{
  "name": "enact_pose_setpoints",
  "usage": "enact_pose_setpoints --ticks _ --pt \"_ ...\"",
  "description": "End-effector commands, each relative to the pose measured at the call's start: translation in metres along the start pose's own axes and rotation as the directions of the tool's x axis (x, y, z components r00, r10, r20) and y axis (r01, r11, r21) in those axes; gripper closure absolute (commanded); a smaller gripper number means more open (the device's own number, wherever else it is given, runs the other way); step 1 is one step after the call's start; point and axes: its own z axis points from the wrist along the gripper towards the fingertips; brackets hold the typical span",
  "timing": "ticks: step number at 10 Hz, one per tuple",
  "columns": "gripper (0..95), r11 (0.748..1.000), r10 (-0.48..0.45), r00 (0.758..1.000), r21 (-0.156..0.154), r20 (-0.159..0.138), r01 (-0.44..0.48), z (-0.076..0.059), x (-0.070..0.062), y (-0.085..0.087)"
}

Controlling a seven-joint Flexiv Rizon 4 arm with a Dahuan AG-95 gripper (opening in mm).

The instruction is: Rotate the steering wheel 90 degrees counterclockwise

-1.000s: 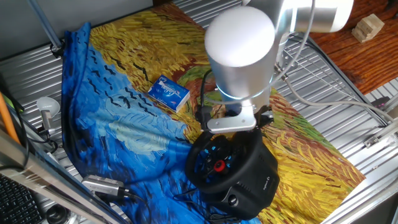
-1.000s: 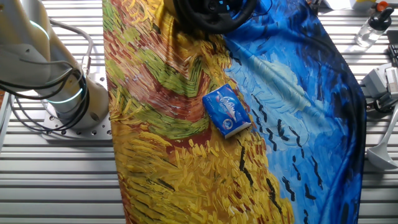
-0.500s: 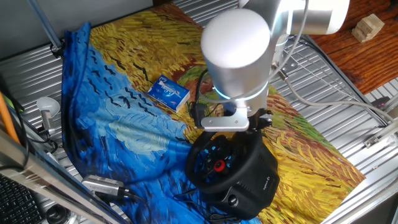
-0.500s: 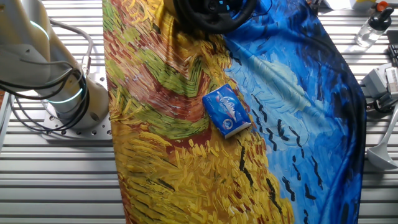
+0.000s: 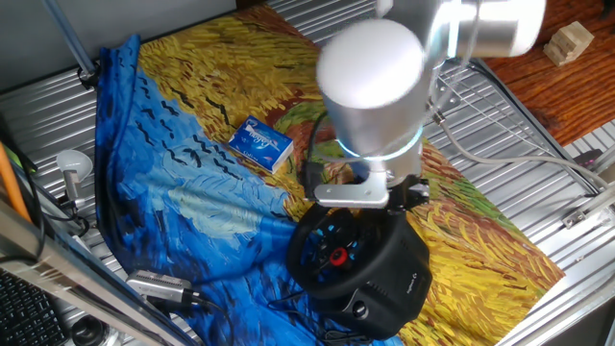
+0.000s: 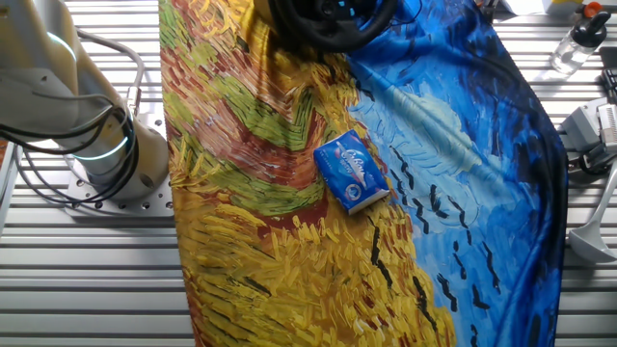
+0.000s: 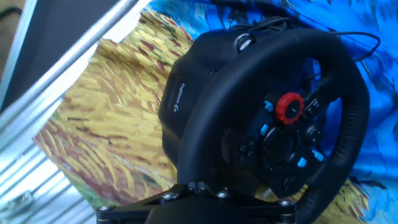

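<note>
Item 1: black round-rimmed gaming steering wheel (image 5: 338, 252) with blue-lit hub buttons and red round button, on bulky black base; stands at near edge of painted blue-yellow cloth (image 5: 183, 183) on ribbed metal worktop (image 5: 538, 163). Cloth likely there as backdrop.

Item 2: tool (image 5: 352, 192), directly above upper rim, placed for rim grip ahead of counterclockwise turn. Fingers hidden; closed, but whether clamped on rim: cannot tell.

Item 3: small blue-white box (image 6: 352, 173), well apart, not involved.

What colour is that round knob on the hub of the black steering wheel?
Red. The round knob on the black steering wheel shows best in the hand view.
</note>
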Motion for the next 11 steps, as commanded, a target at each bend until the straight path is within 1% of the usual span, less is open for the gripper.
enact_pose_setpoints --ticks 1,2,5,6,9,11 --pt "76.0 1.000 -0.022 1.000 0.015 -0.017 0.023 -0.0020 0.0056 0.0077" --pt "57.0 1.000 -0.027 1.000 0.009 -0.009 0.027 -0.0021 0.0055 0.0078" --pt "57.0 0.999 -0.043 0.999 0.000 0.002 0.043 -0.0016 0.0050 0.0083" --pt "38.0 0.999 -0.046 0.999 0.000 0.002 0.046 -0.0016 0.0050 0.0084" --pt "38.0 0.999 -0.040 0.999 0.006 0.011 0.040 0.0012 0.0031 0.0105" --pt "38.0 1.000 -0.020 1.000 0.008 0.021 0.019 0.0030 0.0021 0.0108"
